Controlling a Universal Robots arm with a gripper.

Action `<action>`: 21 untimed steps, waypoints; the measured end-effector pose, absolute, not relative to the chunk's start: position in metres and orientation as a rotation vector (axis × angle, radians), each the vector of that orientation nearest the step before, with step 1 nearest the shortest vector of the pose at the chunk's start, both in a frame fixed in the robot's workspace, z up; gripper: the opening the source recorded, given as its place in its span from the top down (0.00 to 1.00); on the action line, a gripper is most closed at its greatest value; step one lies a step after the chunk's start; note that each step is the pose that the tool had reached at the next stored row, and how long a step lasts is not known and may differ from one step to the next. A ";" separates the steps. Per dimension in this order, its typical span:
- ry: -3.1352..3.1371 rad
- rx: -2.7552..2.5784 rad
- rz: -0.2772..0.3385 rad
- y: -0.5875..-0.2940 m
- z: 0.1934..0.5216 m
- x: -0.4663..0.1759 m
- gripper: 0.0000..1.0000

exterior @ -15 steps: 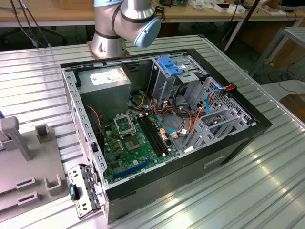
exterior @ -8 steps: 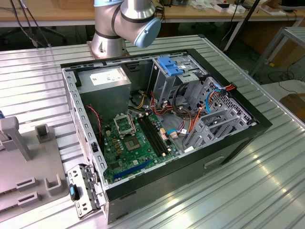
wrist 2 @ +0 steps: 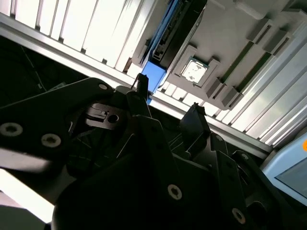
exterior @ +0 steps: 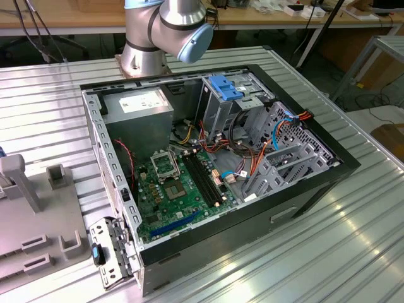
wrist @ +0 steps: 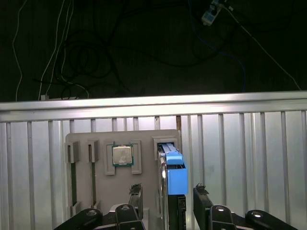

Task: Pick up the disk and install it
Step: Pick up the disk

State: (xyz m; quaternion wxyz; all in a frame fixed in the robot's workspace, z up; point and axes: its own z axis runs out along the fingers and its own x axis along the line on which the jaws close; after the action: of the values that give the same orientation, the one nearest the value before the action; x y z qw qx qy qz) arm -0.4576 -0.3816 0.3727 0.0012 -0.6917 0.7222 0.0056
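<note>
The disk (wrist: 173, 168) stands on edge in a slot of a grey fixture (wrist: 144, 139), its blue side rail facing the camera in the first wrist view. My gripper (wrist: 168, 192) is open and straddles it, one black fingertip (wrist: 135, 191) on each side, with a gap between the fingers and the disk. In the second wrist view the disk's blue rail (wrist 2: 154, 76) shows just beyond the gripper (wrist 2: 168, 98), and the dark body of the disk (wrist 2: 178, 28) runs away from it. The arm's base (exterior: 158, 31) stands behind the open computer case (exterior: 303, 196).
The case holds a blue-topped drive cage (exterior: 224, 88), a grey power supply (exterior: 136, 104) and a green motherboard (exterior: 177, 183) with loose cables. A processor chip (wrist: 122, 155) lies in the fixture beside the disk. The ribbed table ends at an edge (wrist: 144, 103) just past the fixture.
</note>
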 end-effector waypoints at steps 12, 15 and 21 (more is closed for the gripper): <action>2.267 -2.171 0.016 -0.382 0.359 -0.458 0.46; 2.267 -2.171 0.016 -0.382 0.357 -0.458 0.46; 2.267 -2.171 0.016 -0.382 0.354 -0.458 0.46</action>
State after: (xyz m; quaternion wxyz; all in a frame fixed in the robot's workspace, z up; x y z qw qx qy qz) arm -0.4580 -0.3816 0.3544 0.0016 -0.6916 0.7222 0.0052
